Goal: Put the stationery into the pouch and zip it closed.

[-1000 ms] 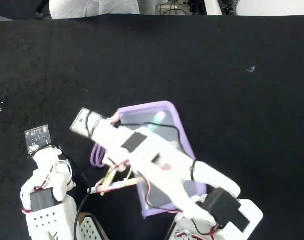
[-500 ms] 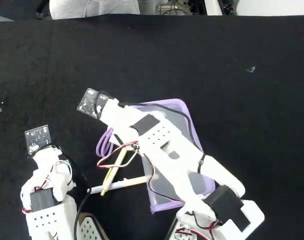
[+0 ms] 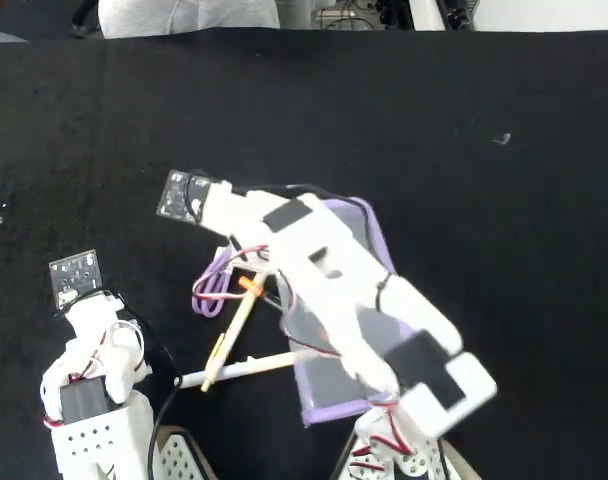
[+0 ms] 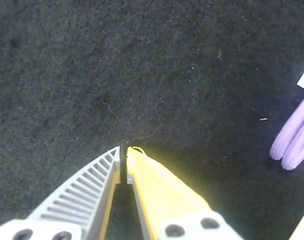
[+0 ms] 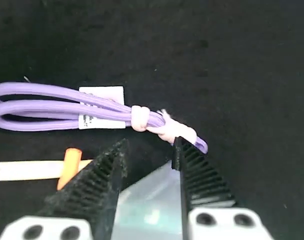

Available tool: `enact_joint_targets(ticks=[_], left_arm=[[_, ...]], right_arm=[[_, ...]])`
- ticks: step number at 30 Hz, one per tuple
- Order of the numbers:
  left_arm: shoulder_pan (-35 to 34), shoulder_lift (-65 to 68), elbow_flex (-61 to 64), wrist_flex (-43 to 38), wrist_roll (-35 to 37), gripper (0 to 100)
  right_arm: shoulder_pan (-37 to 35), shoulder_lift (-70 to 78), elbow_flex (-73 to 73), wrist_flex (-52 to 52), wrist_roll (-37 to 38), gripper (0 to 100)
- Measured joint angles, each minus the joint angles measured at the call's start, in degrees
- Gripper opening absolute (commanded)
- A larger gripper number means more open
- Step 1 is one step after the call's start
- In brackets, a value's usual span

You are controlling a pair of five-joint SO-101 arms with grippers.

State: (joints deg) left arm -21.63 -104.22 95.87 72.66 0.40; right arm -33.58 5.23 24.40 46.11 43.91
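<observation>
Right wrist view: pouch [image 5: 148, 204] lies beneath tool [image 5: 149, 146].

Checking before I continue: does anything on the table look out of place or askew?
Yes. A yellow pen and a white pen lie crossed on the table beside the pouch, not inside it. The pouch sits askew, its purple strap trailing out near the open right gripper.

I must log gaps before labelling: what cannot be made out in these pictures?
- Pouch zipper, open or closed: high view, the right arm covers it.
- Pouch contents: same view, same arm.
- White pen, far end: high view, under that arm.
- Purple strap: left wrist view, cut off by the edge.
</observation>
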Motion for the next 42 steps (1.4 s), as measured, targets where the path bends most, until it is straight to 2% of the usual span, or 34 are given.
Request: enact_joint_targets(ticks=[7, 17, 21, 27, 33, 42], left_arm=[[0.00, 0.00, 0.00, 0.00, 0.00, 3], [0.00, 0.00, 0.00, 0.00, 0.00, 3], [0.00, 0.00, 0.00, 0.00, 0.00, 3], [0.00, 0.00, 0.00, 0.00, 0.00, 3], [0.00, 0.00, 0.00, 0.00, 0.00, 3], [0.00, 0.00, 0.00, 0.00, 0.00, 3]], right_arm=[[0.00, 9.41, -6.86, 3.16, 5.01, 14.5], [0.00, 18.81, -17.58, 5.01, 7.82, 14.5], [1.05, 19.69, -20.66, 11.60, 14.77, 14.5], [4.40, 20.75, -28.48, 23.03, 16.44, 14.5], [5.98, 21.10, -30.59, 24.18, 20.57, 14.5], [5.98, 23.21, -31.03, 20.84, 21.45, 14.5]])
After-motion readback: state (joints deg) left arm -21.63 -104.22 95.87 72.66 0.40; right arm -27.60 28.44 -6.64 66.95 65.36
